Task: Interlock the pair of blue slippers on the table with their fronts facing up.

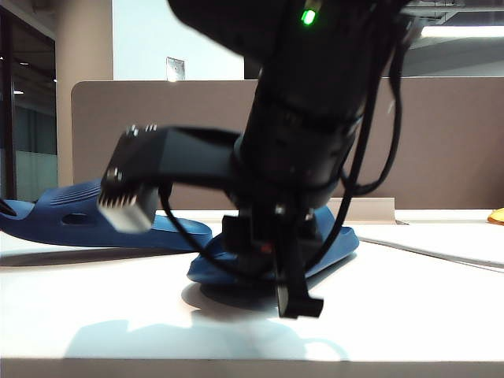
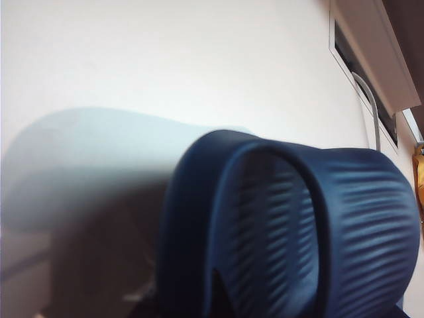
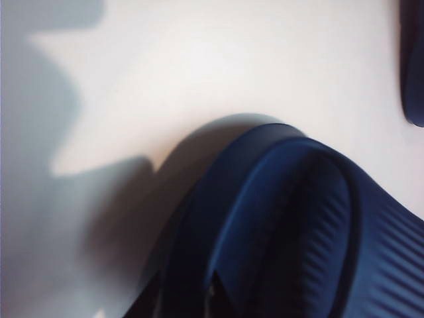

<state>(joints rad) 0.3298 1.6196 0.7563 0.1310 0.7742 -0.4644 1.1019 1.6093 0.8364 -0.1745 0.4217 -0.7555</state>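
Observation:
Two blue slippers are on the cream table [image 1: 409,315]. One slipper [image 1: 87,214] lies at the left. It fills the left wrist view as a ribbed strap [image 2: 298,232], and my left gripper [image 2: 215,301] shows only as dark fingers shut on its edge. The other slipper [image 1: 335,246] sits at the middle, tilted, under my right arm. My right gripper [image 1: 276,260] reaches down onto it. In the right wrist view this slipper [image 3: 285,218] is close up, with the right gripper [image 3: 212,295] shut on its side wall.
A brown partition panel [image 1: 441,142] stands behind the table. Something yellow [image 1: 496,215] lies at the far right edge. A dark edge of the other slipper [image 3: 414,66] shows in the right wrist view. The right arm's bulk blocks much of the exterior view.

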